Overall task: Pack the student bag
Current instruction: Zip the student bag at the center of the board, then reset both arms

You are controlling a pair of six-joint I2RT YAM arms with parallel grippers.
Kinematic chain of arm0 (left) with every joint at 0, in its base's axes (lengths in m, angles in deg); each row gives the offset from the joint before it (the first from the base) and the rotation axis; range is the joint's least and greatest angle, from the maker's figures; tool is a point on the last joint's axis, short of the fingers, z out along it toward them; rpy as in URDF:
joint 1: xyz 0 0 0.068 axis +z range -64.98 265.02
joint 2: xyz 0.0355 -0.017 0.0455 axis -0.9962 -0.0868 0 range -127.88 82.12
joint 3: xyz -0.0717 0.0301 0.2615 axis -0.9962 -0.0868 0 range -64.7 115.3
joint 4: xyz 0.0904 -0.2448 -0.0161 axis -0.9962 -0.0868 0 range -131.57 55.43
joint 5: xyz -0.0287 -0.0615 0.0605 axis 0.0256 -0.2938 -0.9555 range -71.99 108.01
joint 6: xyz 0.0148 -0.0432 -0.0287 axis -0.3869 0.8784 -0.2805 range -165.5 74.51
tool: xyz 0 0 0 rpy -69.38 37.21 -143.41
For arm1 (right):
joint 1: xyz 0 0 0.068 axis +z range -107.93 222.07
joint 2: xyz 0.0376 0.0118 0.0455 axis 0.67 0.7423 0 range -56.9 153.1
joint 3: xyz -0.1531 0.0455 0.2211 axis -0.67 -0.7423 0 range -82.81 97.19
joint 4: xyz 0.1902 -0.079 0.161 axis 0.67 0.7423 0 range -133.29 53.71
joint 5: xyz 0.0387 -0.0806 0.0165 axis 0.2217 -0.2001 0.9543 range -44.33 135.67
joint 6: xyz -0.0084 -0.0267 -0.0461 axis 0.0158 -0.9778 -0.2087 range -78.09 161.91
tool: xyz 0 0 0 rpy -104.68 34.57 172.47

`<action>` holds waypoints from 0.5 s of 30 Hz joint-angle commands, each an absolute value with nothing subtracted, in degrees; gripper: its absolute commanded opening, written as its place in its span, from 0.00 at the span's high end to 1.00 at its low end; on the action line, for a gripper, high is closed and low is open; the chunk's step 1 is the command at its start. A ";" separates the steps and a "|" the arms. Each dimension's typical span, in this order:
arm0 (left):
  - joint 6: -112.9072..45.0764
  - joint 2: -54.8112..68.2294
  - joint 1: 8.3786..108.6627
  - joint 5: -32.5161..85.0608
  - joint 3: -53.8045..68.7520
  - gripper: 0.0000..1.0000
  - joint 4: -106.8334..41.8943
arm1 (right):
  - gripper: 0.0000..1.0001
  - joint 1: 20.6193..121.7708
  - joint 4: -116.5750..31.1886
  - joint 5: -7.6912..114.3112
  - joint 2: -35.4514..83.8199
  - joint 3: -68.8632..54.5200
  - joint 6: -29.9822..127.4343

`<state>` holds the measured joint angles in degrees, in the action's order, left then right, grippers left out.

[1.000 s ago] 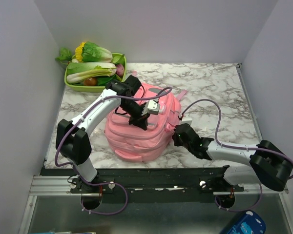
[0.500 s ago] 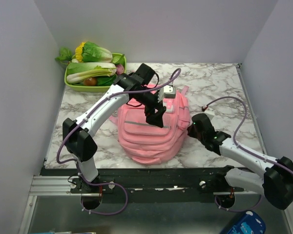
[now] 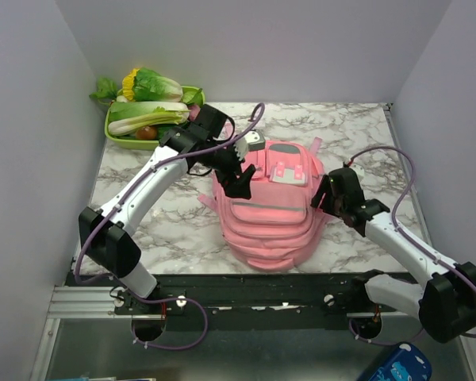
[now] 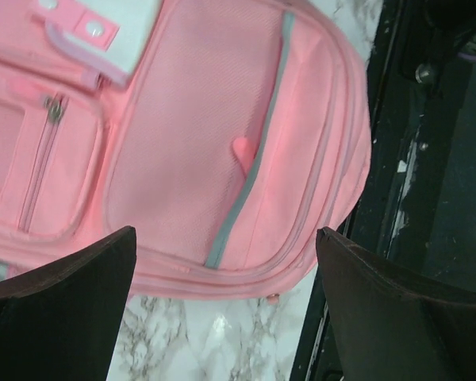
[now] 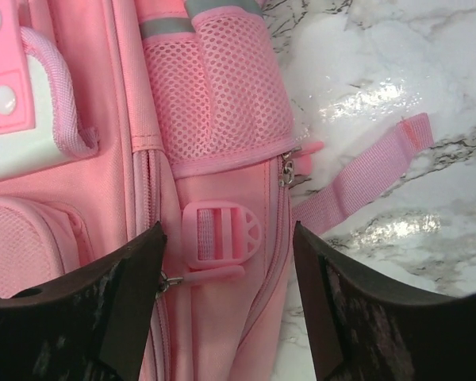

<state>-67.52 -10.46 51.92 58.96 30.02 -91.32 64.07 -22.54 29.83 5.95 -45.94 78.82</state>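
Back left on the marble table (image 3: 166,230): green tray (image 3: 119,143) with vegetables (image 3: 147,111). Next, left gripper (image 3: 239,184) over the upper left edge of the student bag (image 3: 270,218), fingers (image 4: 59,313) spread wide, nothing between them. Student bag lies flat, front up, mid-table near the front edge, grey-and-white patch (image 3: 289,176) toward the back. Right gripper (image 3: 327,198) at the bag's right side, fingers (image 5: 357,317) well apart, gripping nothing, above the mesh pocket (image 5: 214,95) and buckle (image 5: 220,230). Loose strap (image 5: 365,178) lies on the marble.
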 commanded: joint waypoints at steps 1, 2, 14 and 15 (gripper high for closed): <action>-61.43 -4.03 56.10 53.09 23.56 0.01 -85.21 | 0.25 64.39 -19.29 37.92 3.58 -42.73 73.66; -60.27 -3.23 56.71 50.38 22.15 0.01 -83.11 | 0.25 64.48 -19.73 38.20 2.01 -42.90 72.86; -54.81 -4.46 72.70 58.88 18.71 0.01 -81.86 | 0.24 64.48 -23.42 40.75 -12.23 -45.62 68.28; -54.99 -4.28 73.67 58.79 17.49 0.01 -81.25 | 0.24 64.48 -23.69 40.83 -12.86 -46.59 68.19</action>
<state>-57.40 -4.06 69.82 56.36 19.44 -83.28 64.24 -22.60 38.55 -10.00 -44.70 70.14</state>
